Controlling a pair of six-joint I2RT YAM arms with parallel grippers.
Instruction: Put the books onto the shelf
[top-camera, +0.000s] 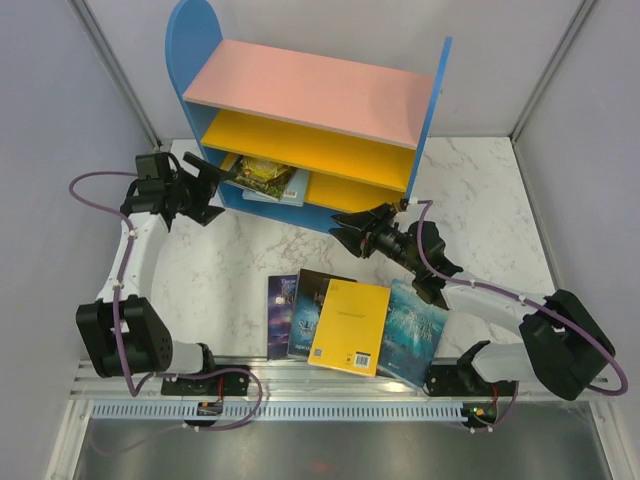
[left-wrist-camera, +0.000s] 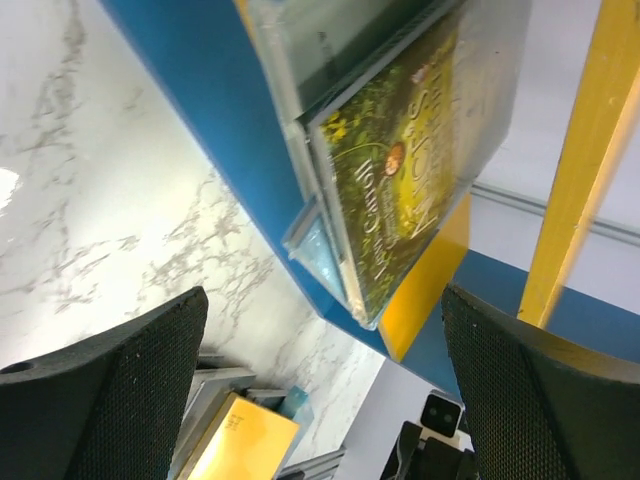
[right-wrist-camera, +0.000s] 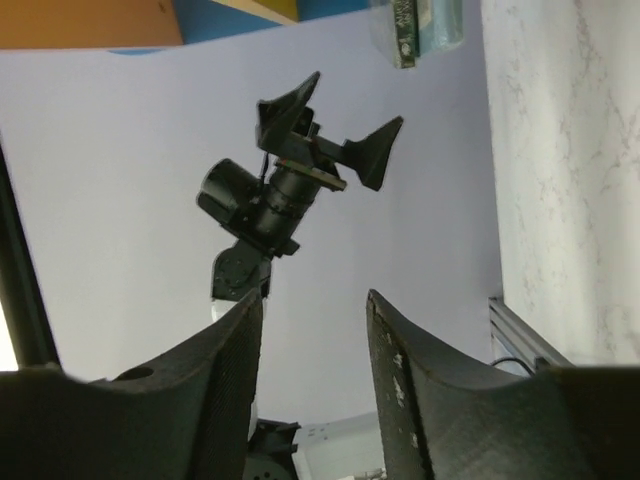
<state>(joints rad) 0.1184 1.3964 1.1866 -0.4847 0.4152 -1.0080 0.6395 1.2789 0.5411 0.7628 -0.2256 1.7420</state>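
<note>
**Left tool spread wide at the shelved stack, four books on the surface**

The shelf (top-camera: 425, 120) stands at the far side of the marble surface (top-camera: 480, 215), with its open front facing the arms. A small stack of books (top-camera: 268, 180) lies flat at the left end of the bottom compartment, just inside the left blue side panel. In the left wrist view, the stack's near corner reaches out over the front edge of the blue base. The top cover shows a flowery green meadow.

A band of bare marble separates the shelf front from four more books lying flat near the arm bases. From left to right these are a dark purple book (top-camera: 280, 318), a dark fantasy book (top-camera: 312, 305), a yellow book (top-camera: 350, 328) and a teal book (top-camera: 415, 345). Each one overlaps its neighbour.

The left tool (top-camera: 215, 190) hangs just in front of the stack, beside the left side panel. Its jaws are spread wide and grip nothing, and the stack lies ahead of and below the open fingertips.

The right tool (top-camera: 348, 233) is close to the front edge of the base, towards the shelf's right end. Its jaws are partly apart and nothing is between them.
</note>
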